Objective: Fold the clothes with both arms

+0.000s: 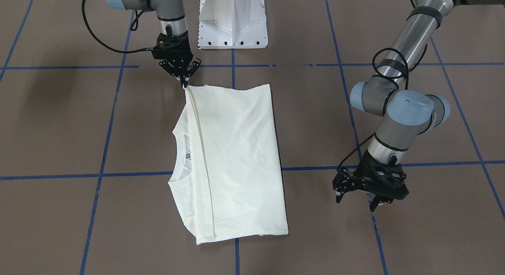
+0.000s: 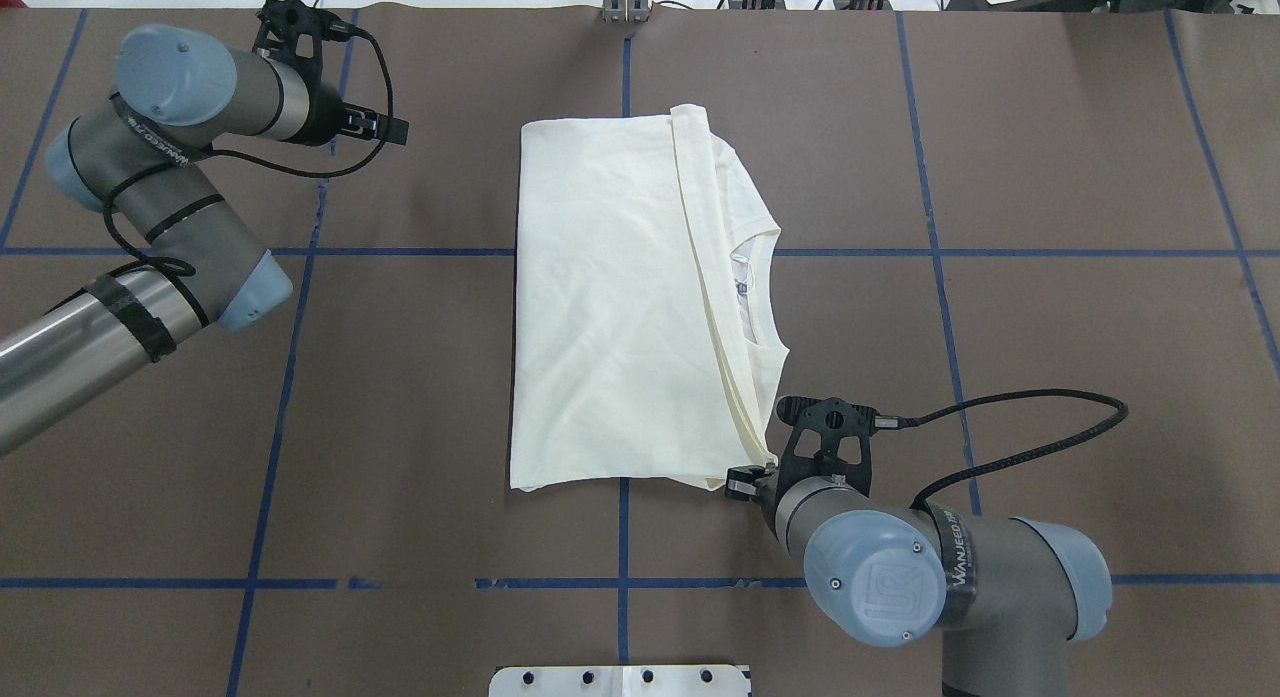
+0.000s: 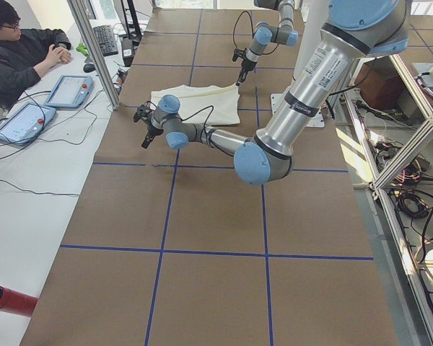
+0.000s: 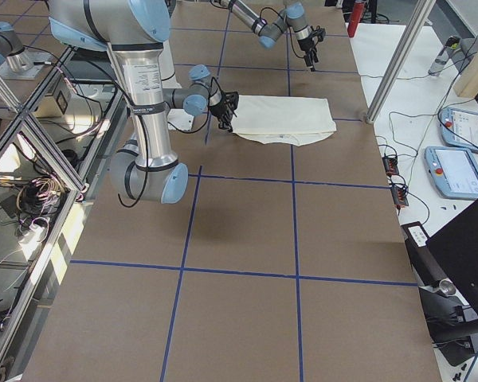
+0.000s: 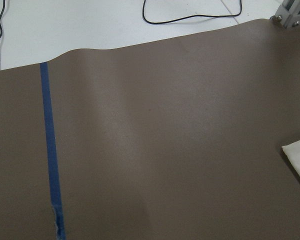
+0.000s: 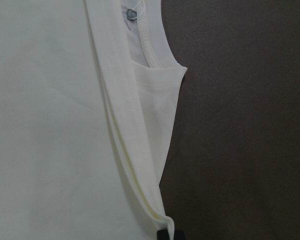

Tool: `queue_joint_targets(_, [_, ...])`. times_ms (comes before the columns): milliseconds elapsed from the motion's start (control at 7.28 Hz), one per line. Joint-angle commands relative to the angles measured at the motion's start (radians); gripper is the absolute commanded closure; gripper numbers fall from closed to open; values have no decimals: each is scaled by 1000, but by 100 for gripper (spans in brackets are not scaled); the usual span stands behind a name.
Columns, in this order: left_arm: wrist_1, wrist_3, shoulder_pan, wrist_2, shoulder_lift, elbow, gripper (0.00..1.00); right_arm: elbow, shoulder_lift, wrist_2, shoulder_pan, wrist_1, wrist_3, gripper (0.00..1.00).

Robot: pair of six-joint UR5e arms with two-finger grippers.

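While the cream T-shirt (image 1: 236, 156) is lying folded at the centre of the worktop (image 1: 59, 129), long axis running top to bottom, the right hand (image 1: 184, 84) is pinching its upper-left corner. The left hand (image 1: 355, 203), spread open and empty, is hovering well right of its lower end.

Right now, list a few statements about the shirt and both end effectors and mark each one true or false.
1. The right end effector pinches a corner of the shirt. True.
2. The left end effector grips the shirt. False: it is open, off the shirt, over the bare table.
3. A cat print faces up. False: only plain fabric shows.
4. The neckline is visible on the right arm's side. True.
5. The shirt lies fully unfolded. False: one part is folded over the rest.
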Motion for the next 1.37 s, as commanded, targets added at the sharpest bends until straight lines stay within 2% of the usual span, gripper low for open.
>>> queue_joint_targets(0, [-1, 0, 2, 0, 0, 1, 0, -2, -8, -25, -27, 39, 168, 100])
queue_joint_targets(137, [-1, -2, 3, 0, 0, -1, 0, 0, -15, -33, -27, 45, 173, 92])
queue_joint_targets(275, [-1, -2, 6, 0, 0, -1, 0, -3, -44, -60, -27, 103, 197, 40])
queue_joint_targets(412, [-1, -2, 8, 0, 0, 1, 0, 0, -66, -62, -25, 160, 184, 0])
queue_joint_targets(824, [-2, -2, 8, 0, 0, 1, 0, -9, -49, -42, 22, 157, -144, 0])
queue_joint_targets(1099, [-2, -2, 10, 0, 0, -1, 0, -105, 42, 84, 114, 121, -369, 0])
queue_joint_targets(1237, [-2, -2, 10, 0, 2, -1, 0, -159, 119, 105, 136, 40, -431, 0])
